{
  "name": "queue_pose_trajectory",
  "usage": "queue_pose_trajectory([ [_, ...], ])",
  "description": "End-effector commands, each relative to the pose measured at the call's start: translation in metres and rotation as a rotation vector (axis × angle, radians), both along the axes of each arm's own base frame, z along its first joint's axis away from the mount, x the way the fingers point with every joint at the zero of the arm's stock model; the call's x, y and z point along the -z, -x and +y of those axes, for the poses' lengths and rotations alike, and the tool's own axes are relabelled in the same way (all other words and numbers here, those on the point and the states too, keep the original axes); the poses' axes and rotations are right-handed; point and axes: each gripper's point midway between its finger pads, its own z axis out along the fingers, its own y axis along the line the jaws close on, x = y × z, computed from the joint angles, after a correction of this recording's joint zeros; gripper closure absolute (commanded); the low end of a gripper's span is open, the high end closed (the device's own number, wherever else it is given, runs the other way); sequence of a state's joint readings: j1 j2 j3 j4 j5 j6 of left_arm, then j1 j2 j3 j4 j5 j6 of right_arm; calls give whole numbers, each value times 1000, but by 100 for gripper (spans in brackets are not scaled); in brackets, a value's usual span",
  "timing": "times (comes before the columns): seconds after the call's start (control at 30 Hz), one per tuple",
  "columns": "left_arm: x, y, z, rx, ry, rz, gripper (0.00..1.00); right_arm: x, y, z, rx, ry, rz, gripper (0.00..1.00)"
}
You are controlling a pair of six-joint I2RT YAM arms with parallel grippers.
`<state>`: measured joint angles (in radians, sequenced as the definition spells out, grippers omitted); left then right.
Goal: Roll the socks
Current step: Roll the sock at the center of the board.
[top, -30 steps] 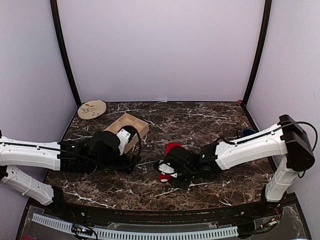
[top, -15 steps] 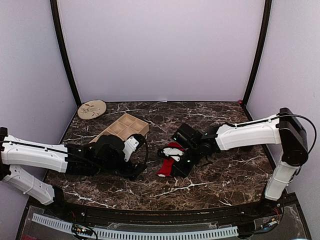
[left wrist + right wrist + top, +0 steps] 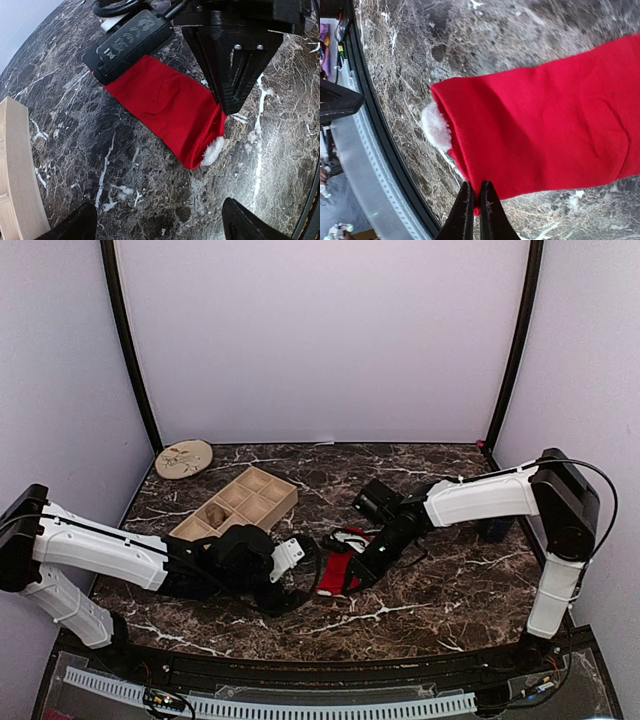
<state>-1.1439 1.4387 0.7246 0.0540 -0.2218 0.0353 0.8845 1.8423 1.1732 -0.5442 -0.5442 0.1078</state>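
Dark, glossy and veined with white, the marble tabletop (image 3: 450, 585) lies under both arms. On it the right gripper (image 3: 476, 194) has its slim black fingers pressed together, nipping the long edge of the red sock (image 3: 545, 120) close to its ribbed cuff. That sock lies flat and smooth at mid-table, with a fluffy white tuft (image 3: 436, 127) at the cuff's mouth. Just beside the sock, on its near-left side, the left gripper (image 3: 160, 227) hangs with jaws spread wide, holding nothing. Farther left sits the pale wooden tray (image 3: 240, 502), split into squarish compartments, and at the far-left corner lies a round beige disc (image 3: 184, 458) with a faint pattern.
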Motion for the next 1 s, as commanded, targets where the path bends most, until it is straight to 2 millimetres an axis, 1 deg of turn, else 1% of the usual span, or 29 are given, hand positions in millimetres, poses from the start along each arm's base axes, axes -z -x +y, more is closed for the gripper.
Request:
queue_pose_trajectory([
  [0.0, -15, 0, -24, 79, 23, -68, 11, 6, 4, -11, 90, -41, 162, 96],
  [0.1, -11, -3, -31, 92, 15, -85, 11, 6, 1, -15, 137, -68, 225, 96],
  [0.2, -11, -6, -41, 106, 12, -105, 11, 11, 0, -18, 162, -70, 281, 96],
  [0.4, -11, -13, -60, 143, -3, -138, 10, 14, -8, -20, 205, -83, 333, 97],
  [0.5, -7, -16, -66, 157, -18, -145, 10, 18, -12, -24, 225, -73, 348, 96],
  [0.63, 3, -16, -72, 179, -40, -137, 10, 20, -15, -27, 233, -72, 362, 96],
  [0.8, 10, -15, -74, 188, -49, -126, 12, 22, -19, -29, 242, -74, 374, 96],
  [0.9, 13, -19, -74, 172, -62, -141, 13, 21, -20, -28, 240, -80, 374, 97],
  [0.97, 12, -26, -73, 143, -71, -168, 13, 21, -20, -28, 238, -82, 375, 97],
])
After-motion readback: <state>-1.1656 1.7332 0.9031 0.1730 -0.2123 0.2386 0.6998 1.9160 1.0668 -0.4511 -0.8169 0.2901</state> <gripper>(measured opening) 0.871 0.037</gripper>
